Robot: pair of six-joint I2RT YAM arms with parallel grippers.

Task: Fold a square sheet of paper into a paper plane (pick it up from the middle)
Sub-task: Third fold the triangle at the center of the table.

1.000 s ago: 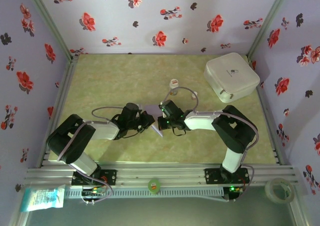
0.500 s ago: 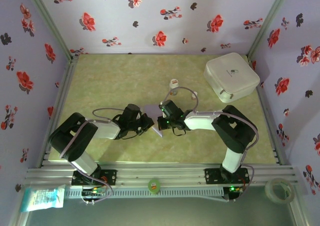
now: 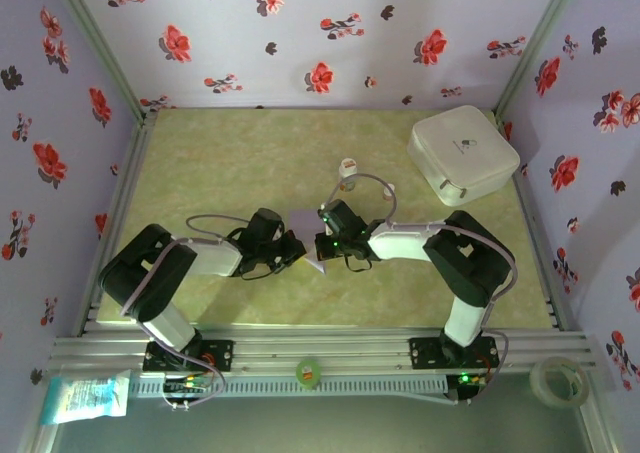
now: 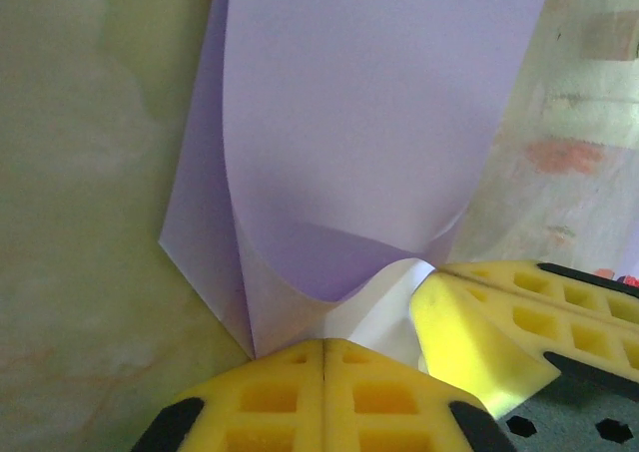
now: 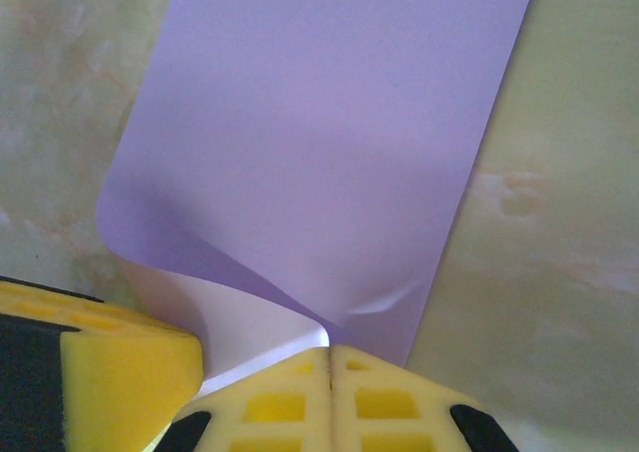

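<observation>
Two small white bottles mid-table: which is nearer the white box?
The right-hand bottle, beside the right arm's cable loop. The other bottle stands further left, away from the white box.

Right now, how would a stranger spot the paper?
On the green table, look near the front centre. The sheet of paper curls there, pinched by the left gripper and the right gripper. Unlike the white box, it is thin, lilac and bent.
</observation>
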